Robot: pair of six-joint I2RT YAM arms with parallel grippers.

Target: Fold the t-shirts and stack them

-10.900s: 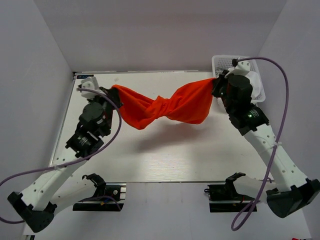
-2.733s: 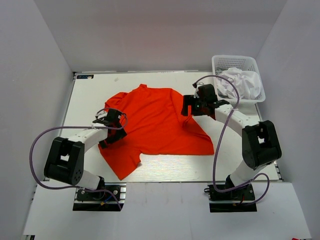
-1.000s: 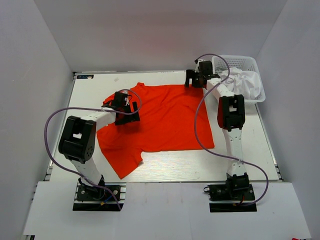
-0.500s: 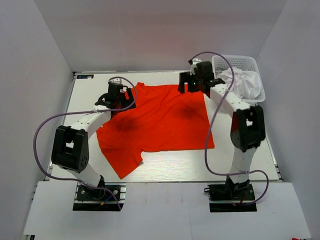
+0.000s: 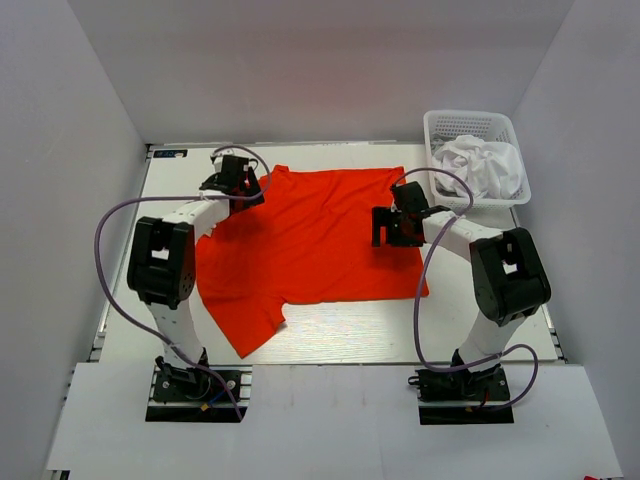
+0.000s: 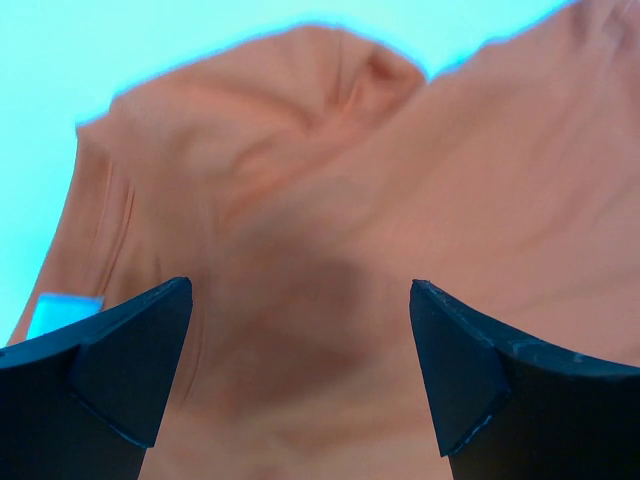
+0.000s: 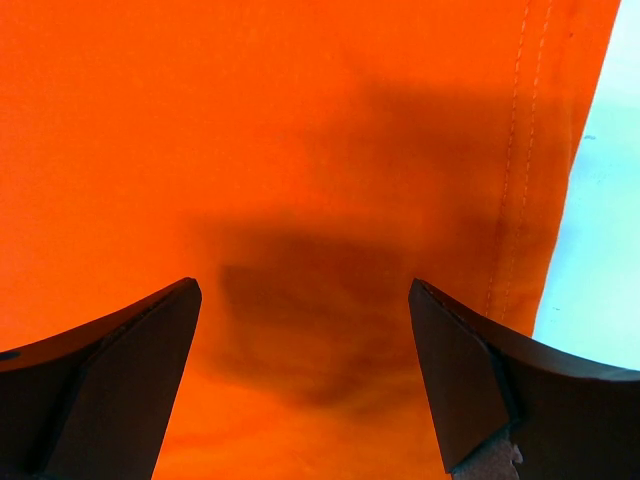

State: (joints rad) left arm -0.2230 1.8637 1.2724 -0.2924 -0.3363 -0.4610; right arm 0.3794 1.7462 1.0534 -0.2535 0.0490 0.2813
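Note:
The orange-red t-shirt (image 5: 310,240) lies spread flat on the table, with one sleeve (image 5: 240,325) pointing toward the near left. My left gripper (image 5: 232,180) hovers open over the shirt's far left corner; in the left wrist view that gripper (image 6: 300,290) has nothing between its fingers (image 6: 110,370), only wrinkled cloth (image 6: 330,200) below. My right gripper (image 5: 390,226) hangs open over the shirt's right side. In the right wrist view that gripper (image 7: 303,288) is empty above smooth cloth (image 7: 300,120), with a stitched hem (image 7: 520,150) to its right. The white t-shirt (image 5: 482,165) lies crumpled in the basket.
The white lattice basket (image 5: 470,124) stands at the table's far right corner. Bare table (image 5: 340,335) runs along the near edge in front of the shirt, and a narrow strip (image 5: 470,270) lies to the shirt's right. Grey walls enclose the table on three sides.
My right gripper has come back from the shirt's far edge to over its right side. The left gripper has shifted slightly farther along the far left corner. The shirt has not moved.

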